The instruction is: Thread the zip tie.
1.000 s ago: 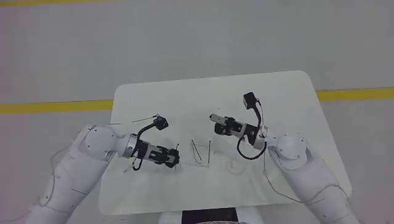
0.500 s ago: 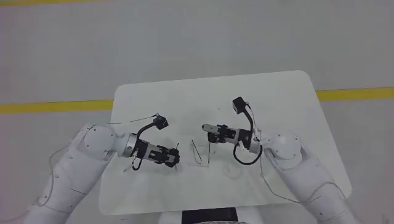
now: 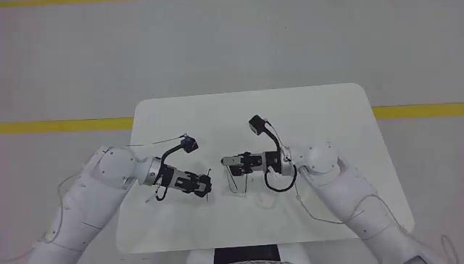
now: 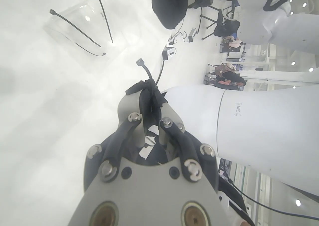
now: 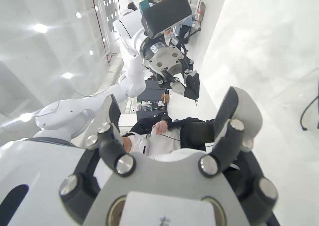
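Plainly, the zip tie [image 4: 145, 70] juts out from the clenched left hand [image 4: 149, 98].

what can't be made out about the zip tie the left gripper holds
- Left wrist view: the held zip tie vanishes inside the shut left gripper; the pinched part is hidden.
- Top view: too small to tell its head from its tail.
- Right wrist view: too small beyond the open right gripper.

right end effector [image 3: 225, 161] | seemingly above loose zip ties [image 3: 237, 178] | white table [image 3: 326, 119]
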Controlling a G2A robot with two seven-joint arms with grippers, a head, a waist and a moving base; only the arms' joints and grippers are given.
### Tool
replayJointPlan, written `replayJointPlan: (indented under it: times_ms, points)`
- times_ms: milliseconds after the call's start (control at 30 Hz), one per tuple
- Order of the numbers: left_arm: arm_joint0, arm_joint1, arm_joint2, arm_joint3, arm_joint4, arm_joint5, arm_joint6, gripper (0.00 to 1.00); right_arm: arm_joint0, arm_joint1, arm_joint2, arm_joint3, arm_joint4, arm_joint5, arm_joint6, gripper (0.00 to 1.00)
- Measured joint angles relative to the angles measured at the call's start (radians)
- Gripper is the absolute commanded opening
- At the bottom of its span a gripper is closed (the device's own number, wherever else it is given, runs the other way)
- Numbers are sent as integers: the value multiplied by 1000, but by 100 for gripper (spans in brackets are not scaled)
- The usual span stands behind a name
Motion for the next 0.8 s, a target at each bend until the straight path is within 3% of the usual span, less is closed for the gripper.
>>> replayJointPlan:
  times_ms: [200, 467, 567, 800]
  points:
    - [0, 0, 0, 0, 0, 0, 0, 0, -5, -3, -17, 7, 21, 27, -16, 100]
    - [0, 0, 0, 0, 0, 0, 0, 0, 74, -36, -105, 111, 109, 114, -45, 100]
    - [0, 0, 0, 0, 0, 0, 0, 0, 90, -45, -118, 147, 145, 118, -70, 100]
    - [0, 0, 0, 0, 0, 0, 0, 0, 88, -45, -118, 145, 145, 116, -72, 100]
